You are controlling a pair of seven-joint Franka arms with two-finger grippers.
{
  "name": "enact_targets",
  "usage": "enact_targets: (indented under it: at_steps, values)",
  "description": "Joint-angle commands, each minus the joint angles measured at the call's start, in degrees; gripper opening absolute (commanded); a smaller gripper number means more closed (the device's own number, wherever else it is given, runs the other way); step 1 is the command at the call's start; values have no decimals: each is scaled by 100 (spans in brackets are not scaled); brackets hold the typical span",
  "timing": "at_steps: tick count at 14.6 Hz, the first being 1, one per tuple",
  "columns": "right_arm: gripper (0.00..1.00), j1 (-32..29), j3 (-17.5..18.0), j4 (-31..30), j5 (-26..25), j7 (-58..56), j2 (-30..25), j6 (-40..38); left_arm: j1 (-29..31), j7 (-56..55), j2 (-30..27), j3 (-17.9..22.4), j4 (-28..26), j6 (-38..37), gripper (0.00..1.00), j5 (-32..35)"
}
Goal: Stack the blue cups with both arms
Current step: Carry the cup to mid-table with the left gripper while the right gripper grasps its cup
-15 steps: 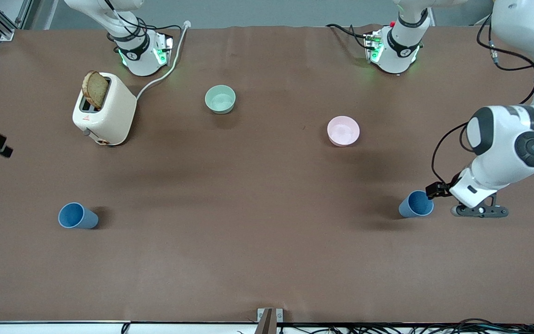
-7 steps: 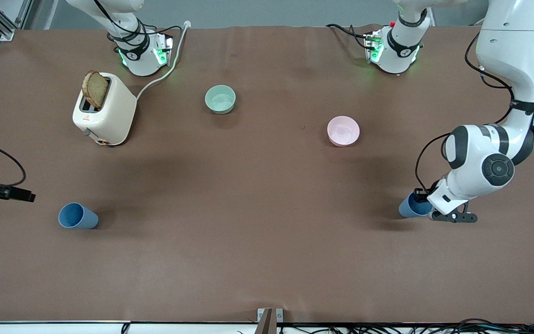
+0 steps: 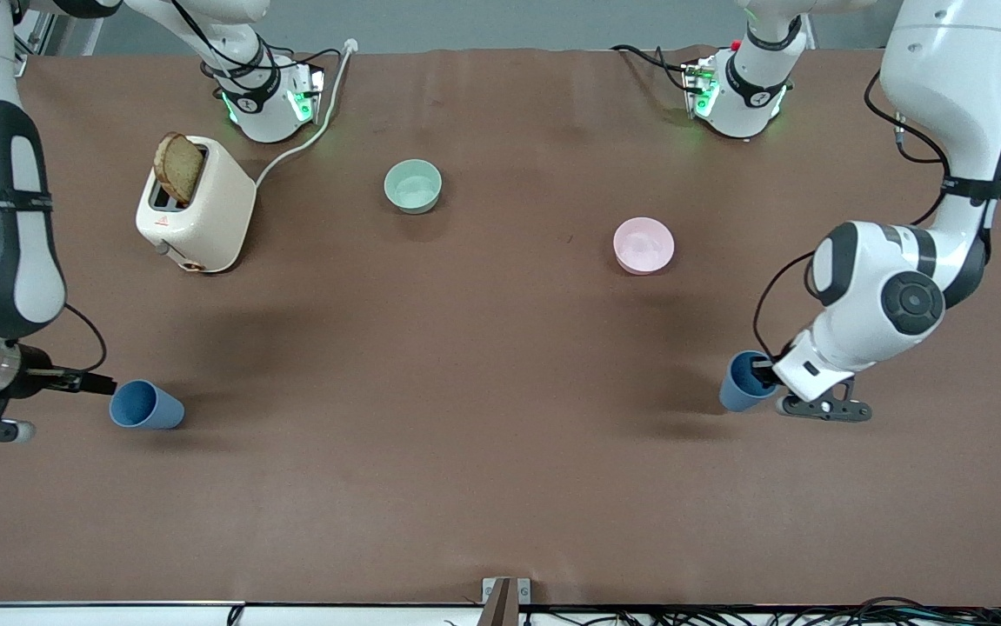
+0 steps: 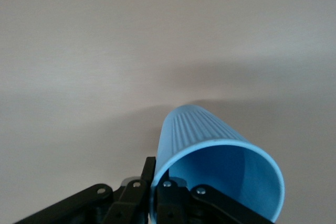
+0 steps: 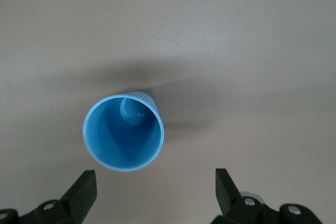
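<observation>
Two blue cups: the left gripper (image 3: 765,376) pinches one cup (image 3: 739,382) by its rim, the right gripper (image 5: 155,190) spreads wide above the other cup (image 5: 124,131).

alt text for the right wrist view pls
A small matte blue tapered plastic cup stands upright on the brown table, seen from above with its mouth open. The right hand hovers over it, black fingers spread wide and not touching it.

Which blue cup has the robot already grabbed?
The blue cup at the left arm's end: the left gripper pinches its rim. The other cup stands free, the right gripper open beside it.
</observation>
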Motion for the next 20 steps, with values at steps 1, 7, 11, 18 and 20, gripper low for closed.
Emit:
enact_targets:
  at_steps: [1,7,11,18,20]
  values:
    - [99,-71,57,-62,16,-202,369,482,-62,-1185,-208,-734,177,-392,0,-7]
    - [14,-71,65,-45,147,-203,564,721,-1387,-4018,845,-1432,1266,-428,0,81]
    - [2,-1,65,-1,236,-203,511,405,-1933,-4554,1487,-1274,1548,-148,0,326]
    - [2,551,100,96,341,383,-454,-1166,-1997,-4926,1403,-1151,1882,-260,100,626]
    - [2,1087,118,114,779,1164,-815,-1519,-1603,-4812,911,-1089,2119,-925,100,644]
